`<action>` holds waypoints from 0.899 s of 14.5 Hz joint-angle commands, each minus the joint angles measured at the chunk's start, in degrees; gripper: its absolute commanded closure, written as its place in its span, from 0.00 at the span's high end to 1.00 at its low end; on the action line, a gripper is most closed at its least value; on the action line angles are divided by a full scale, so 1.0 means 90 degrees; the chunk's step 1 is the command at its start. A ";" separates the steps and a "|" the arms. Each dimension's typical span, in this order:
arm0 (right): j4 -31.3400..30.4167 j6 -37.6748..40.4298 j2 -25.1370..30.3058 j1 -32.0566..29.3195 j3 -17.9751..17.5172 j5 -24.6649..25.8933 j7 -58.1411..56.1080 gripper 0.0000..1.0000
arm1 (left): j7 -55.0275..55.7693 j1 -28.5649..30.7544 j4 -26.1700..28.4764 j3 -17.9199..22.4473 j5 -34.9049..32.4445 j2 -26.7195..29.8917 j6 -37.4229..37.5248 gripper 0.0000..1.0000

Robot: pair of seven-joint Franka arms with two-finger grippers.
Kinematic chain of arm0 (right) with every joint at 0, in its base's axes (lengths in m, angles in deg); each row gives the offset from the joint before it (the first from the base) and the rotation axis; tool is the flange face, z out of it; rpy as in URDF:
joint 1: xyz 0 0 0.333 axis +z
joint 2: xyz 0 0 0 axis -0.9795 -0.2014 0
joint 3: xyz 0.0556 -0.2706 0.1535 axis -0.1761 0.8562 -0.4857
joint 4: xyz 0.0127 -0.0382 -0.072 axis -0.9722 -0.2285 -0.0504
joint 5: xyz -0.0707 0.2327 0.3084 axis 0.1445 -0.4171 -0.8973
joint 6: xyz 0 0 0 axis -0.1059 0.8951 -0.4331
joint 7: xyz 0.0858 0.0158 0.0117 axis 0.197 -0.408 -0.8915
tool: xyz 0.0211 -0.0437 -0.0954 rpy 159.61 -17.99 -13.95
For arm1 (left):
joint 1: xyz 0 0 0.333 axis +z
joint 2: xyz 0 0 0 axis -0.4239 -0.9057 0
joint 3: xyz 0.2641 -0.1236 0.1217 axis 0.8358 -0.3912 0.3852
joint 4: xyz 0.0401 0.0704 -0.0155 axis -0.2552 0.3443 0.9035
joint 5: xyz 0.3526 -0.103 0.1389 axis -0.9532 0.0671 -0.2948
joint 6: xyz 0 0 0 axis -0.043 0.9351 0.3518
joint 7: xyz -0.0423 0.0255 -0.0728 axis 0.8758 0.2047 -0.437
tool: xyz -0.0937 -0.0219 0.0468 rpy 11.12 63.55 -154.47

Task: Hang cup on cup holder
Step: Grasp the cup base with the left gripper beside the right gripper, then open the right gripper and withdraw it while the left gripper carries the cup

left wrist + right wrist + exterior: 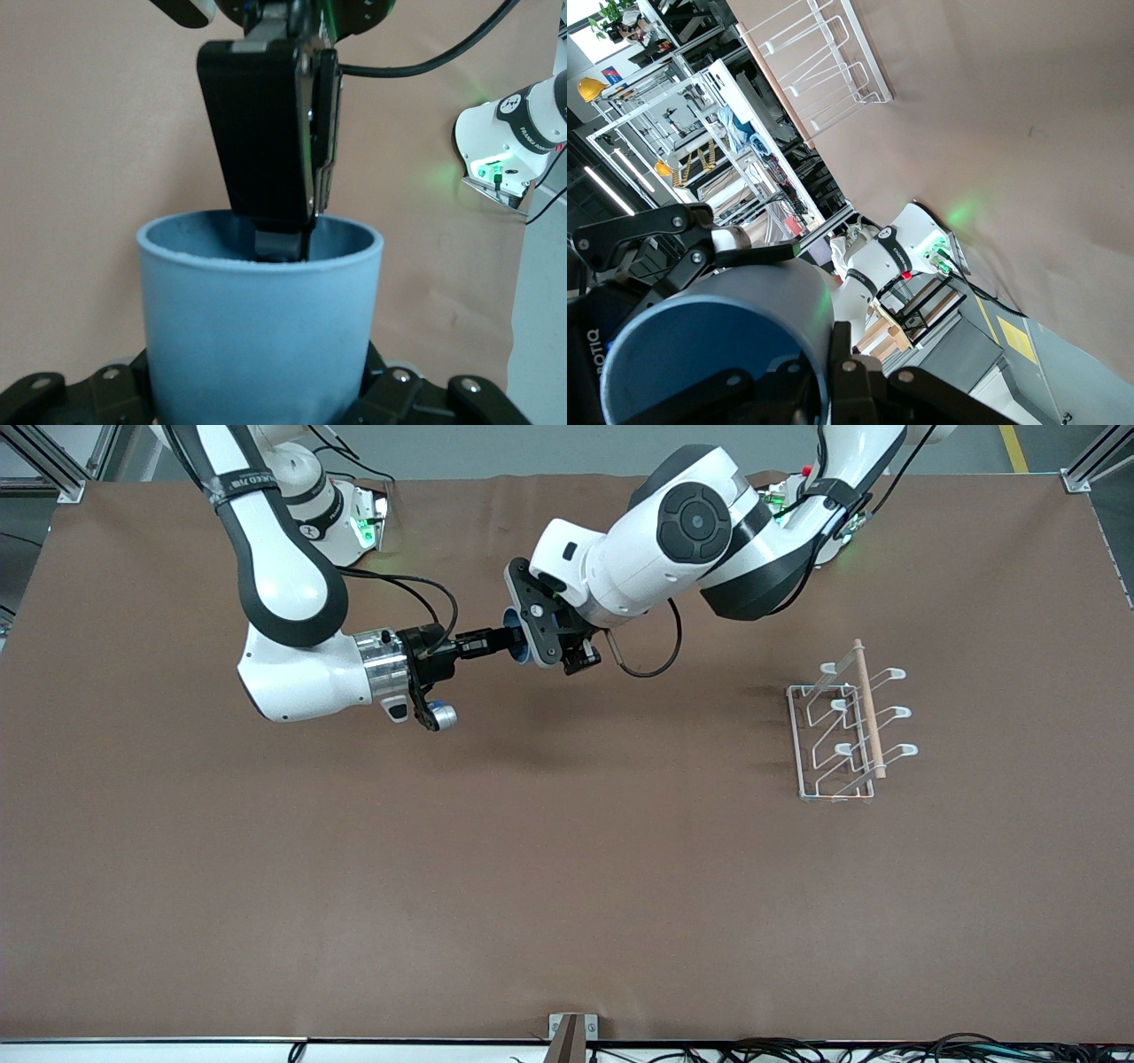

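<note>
The light-blue cup (513,627) hangs in the air over the part of the table near the robots' bases, held between both grippers. My left gripper (523,638) is shut round the cup's body (257,328), near its bottom (718,345). My right gripper (500,640) pinches the rim, one finger (282,246) inside the cup and the other outside against the wall. In the right wrist view its fingertips (837,354) sit tight on the cup's edge. The white wire cup holder (850,726) with its wooden rod stands on the table toward the left arm's end, with nothing on its prongs (824,62).
A brown cloth (567,868) covers the whole table. A black cable loop (651,664) hangs below the left wrist. The right arm's base (496,150) and the left arm's base (904,252) show green lights at the table's edge.
</note>
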 commanded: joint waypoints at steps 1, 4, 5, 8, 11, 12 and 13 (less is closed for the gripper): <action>-0.0119 0.0056 0.0172 0.0045 0.0026 -0.0062 0.0131 1.00 | -0.0014 0.0166 -0.0127 -0.0052 0.0057 0.0113 0.0258 0.27; -0.0031 0.0056 0.0435 -0.0169 0.0113 0.0569 0.0988 1.00 | -0.0102 0.0321 -0.0137 -0.0061 -0.0448 0.0211 0.0765 0.11; 0.0027 0.0056 0.0552 -0.0344 0.0123 0.1037 0.1155 1.00 | -0.0102 0.0390 -0.0147 -0.0080 -0.0654 0.0221 0.1066 0.09; 0.0096 0.0114 0.0787 -0.1154 0.0133 0.2142 0.1362 1.00 | -0.0606 0.0401 -0.0156 -0.0061 -0.1335 0.0231 0.1673 0.09; 0.0475 0.0105 0.0739 -0.1664 0.0143 0.4170 0.1391 1.00 | -0.2034 0.0420 -0.0157 -0.0032 -0.2509 0.0240 0.2181 0.10; 0.0641 0.0028 0.0739 -0.1877 0.0153 0.4796 0.1391 1.00 | -0.2007 0.0507 -0.0137 -0.0022 -0.2666 0.0240 0.2463 0.09; 0.0836 -0.0031 0.0719 -0.2053 0.0143 0.5527 0.1391 1.00 | -0.1890 0.0566 -0.0108 -0.0032 -0.2948 0.0250 0.2737 0.07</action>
